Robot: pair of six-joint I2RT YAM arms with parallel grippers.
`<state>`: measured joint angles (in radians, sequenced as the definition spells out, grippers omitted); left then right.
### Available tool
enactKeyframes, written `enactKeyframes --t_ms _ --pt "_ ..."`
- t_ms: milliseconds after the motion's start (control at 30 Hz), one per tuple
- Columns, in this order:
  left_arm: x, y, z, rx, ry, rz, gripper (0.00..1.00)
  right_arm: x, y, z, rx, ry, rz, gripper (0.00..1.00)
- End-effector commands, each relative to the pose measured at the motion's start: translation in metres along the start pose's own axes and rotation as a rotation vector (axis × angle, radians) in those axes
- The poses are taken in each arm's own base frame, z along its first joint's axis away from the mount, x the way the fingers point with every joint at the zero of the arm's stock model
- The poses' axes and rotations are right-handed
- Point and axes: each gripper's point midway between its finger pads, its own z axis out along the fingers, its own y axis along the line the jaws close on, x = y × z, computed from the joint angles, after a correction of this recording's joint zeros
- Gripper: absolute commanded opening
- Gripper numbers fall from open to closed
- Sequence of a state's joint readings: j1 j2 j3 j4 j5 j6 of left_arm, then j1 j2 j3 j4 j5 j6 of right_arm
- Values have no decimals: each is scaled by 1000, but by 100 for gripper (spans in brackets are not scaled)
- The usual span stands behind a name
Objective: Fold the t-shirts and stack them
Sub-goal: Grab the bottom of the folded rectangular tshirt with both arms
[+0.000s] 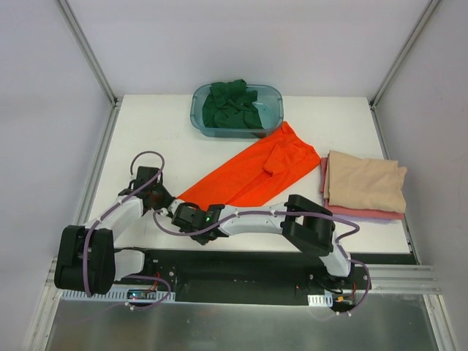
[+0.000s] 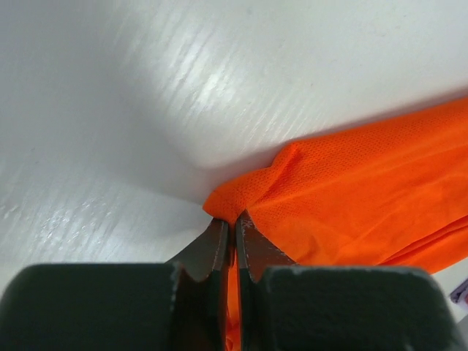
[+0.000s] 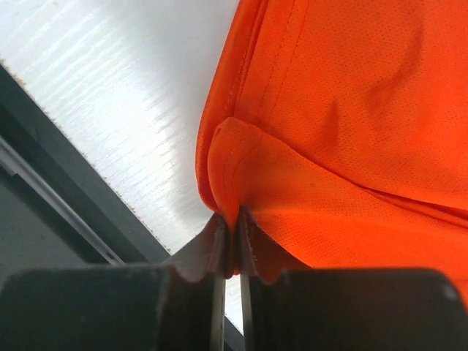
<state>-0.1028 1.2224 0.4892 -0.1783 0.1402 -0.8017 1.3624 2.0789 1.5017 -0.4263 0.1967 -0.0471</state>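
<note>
The bright orange-red t-shirt (image 1: 256,172) lies as a long folded strip running diagonally from the near left to the far middle of the table. My left gripper (image 1: 165,202) is shut on its near-left corner (image 2: 241,197). My right gripper (image 1: 191,217) is shut on the near hem edge (image 3: 234,183) beside it. A dark green t-shirt (image 1: 232,107) lies crumpled in the teal tub. A folded beige t-shirt (image 1: 364,180) tops a stack on the right, with pink (image 1: 358,212) and purple edges showing beneath.
The translucent teal plastic tub (image 1: 274,93) stands at the far middle of the white table (image 1: 161,131). The table's dark front edge (image 3: 66,183) runs close to my right gripper. Frame posts rise at the far corners.
</note>
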Motion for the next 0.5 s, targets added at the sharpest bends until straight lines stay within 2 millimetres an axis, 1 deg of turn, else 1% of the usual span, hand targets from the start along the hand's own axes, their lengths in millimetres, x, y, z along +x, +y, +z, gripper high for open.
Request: enactKeyframes --t_ms 0,33,67,100,167,233,333,400,467 --pt "3 24 -14 -85 -36 -27 0 -6 18 -17 -74 -30 0 6" --pt "0 27 -18 -100 -63 -33 0 -12 24 -22 -115 -60 7 5" --pt "-3 28 -24 -104 -94 -41 0 -13 30 -25 -154 -79 11 3" --pt "-6 31 -30 -115 -123 -47 0 -19 38 -33 -208 -109 16 1" --pt "-12 31 -43 -101 -185 -60 0 -27 54 -47 -310 -152 21 1" --pt "-15 26 -56 -69 -219 -60 0 -35 62 -63 -376 -185 27 1" --pt "-19 15 -73 -1 -260 -61 0 -39 60 -77 -381 -213 45 1" --pt "-21 5 -81 53 -274 -65 0 -38 50 -84 -359 -223 84 1" --pt "-21 -5 -85 85 -265 -72 0 -36 36 -90 -335 -238 117 1"
